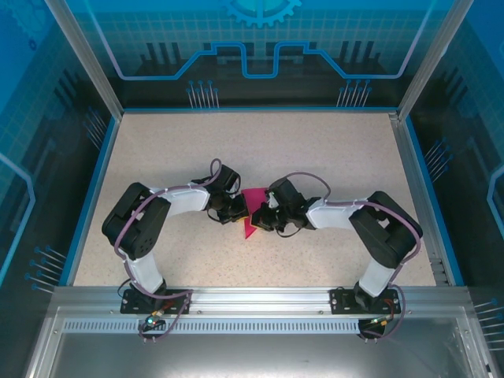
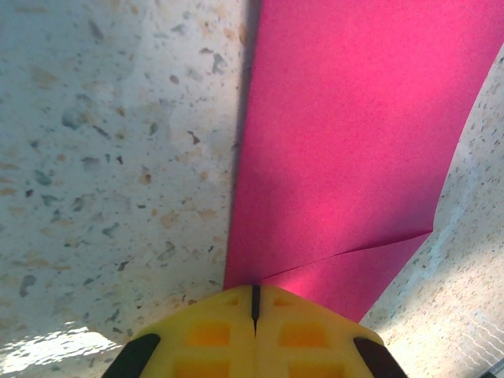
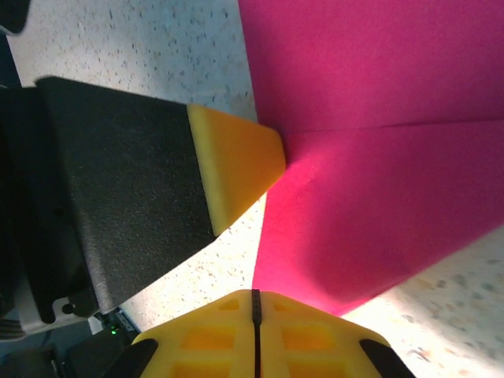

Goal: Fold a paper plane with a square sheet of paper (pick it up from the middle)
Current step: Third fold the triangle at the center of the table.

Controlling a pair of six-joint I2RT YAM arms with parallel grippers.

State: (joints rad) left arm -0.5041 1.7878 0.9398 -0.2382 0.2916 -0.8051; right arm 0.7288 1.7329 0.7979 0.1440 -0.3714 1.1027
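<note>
At table [image 1: 315,150] centre, arms [image 1: 146,220] bent inward, shut jaws touching paper [image 1: 253,198].

The worktop [image 1: 260,150] is a pale beige, speckled slab with a thin blue rim [image 1: 260,109] along its left, far and right edges and a ribbed aluminium rail [image 1: 260,298] across its near edge. A folded piece of magenta-pink paper [image 1: 253,198] sits about midway between the left and right edges, somewhat closer to the near edge than the far one. It carries a sharp crease, and a dark shadow along one long side leaves it unclear whether it lies flat.
</note>
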